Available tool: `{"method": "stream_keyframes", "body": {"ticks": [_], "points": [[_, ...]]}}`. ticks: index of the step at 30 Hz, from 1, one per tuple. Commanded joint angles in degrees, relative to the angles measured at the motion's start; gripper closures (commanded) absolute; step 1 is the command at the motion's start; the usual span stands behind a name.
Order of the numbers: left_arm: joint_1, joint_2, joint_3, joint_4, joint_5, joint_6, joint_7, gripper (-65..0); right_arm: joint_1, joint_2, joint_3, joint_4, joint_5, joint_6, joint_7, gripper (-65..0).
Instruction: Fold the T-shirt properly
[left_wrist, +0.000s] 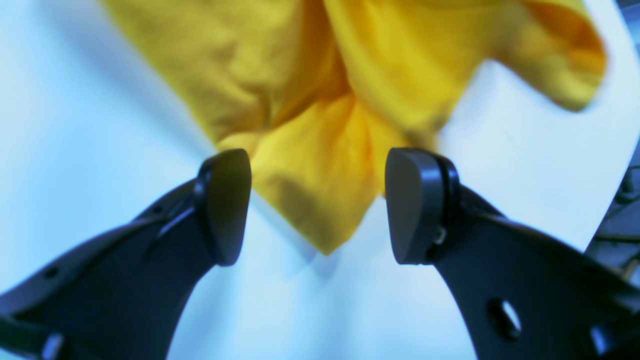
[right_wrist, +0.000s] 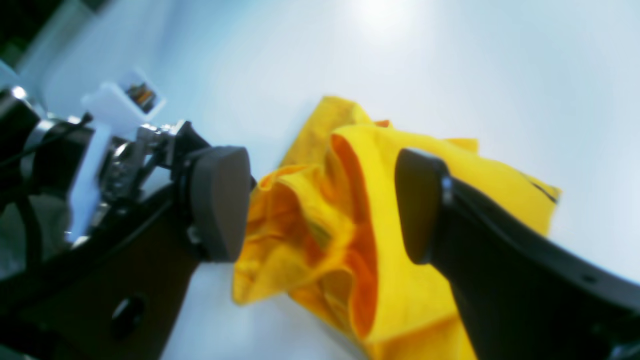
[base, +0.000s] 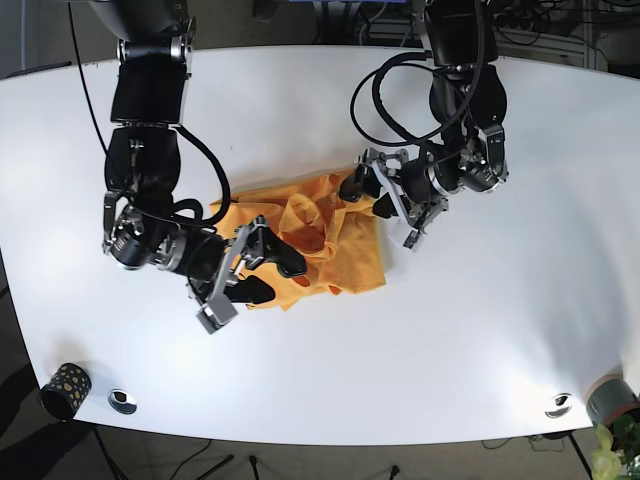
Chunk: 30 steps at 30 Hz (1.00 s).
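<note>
Both pincers agape beside crumpled T-shirt (base: 318, 238) (dotted cup (base: 65, 388) far off)

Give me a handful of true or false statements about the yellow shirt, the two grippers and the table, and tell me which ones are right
1. The T-shirt lies crumpled, not folded flat. True.
2. The left gripper is shut on the cloth. False: its jaws are open, with a corner of the shirt between them.
3. The right gripper is open, with nothing between its fingers. True.
4. The shirt hangs over the edge of the white table. False: it sits near the middle of the table.
5. The two grippers are at opposite sides of the shirt in the base view. True.
6. The shirt is blue. False: it is yellow.
</note>
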Motion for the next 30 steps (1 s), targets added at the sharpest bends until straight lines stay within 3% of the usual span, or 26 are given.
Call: {"method": "stream_keyframes", "body": {"ticks": [1, 8, 15, 24, 28, 30], "points": [[-0.6, -1.7, 0.2, 6.4, -3.3, -0.4, -2.0, -39.0, 0.5, 0.4, 1.8, 0.9, 4.0, 0.47, 1.0, -42.3], [3.6, -10.9, -2.7, 14.3, -3.6, -0.4, 0.4, -39.0, -3.3, 3.2, 2.8, -1.4, 4.0, 0.47, 1.0, -42.2], [6.1, -15.9, -11.5, 14.6, -3.6, -0.4, 0.4, -39.0, -3.9, 2.7, 2.2, -8.6, 3.9, 0.47, 1.2, -42.2], [7.8, -18.8, -15.0, 14.6, -3.6, -0.4, 0.4, -39.0, 1.7, -3.4, -12.8, -14.4, 3.9, 0.47, 11.2, -42.2], [8.1, -18.7, -14.9, 14.6, -3.6, -0.4, 0.4, -39.0, 7.3, -8.2, -15.7, -21.0, 3.9, -2.82, 14.3, -42.2], [8.1, -18.6, -14.9, 14.6, -3.6, -0.4, 0.4, -39.0, 10.4, -9.4, -16.7, -24.9, 3.9, -3.09, 16.6, -42.2]]}}
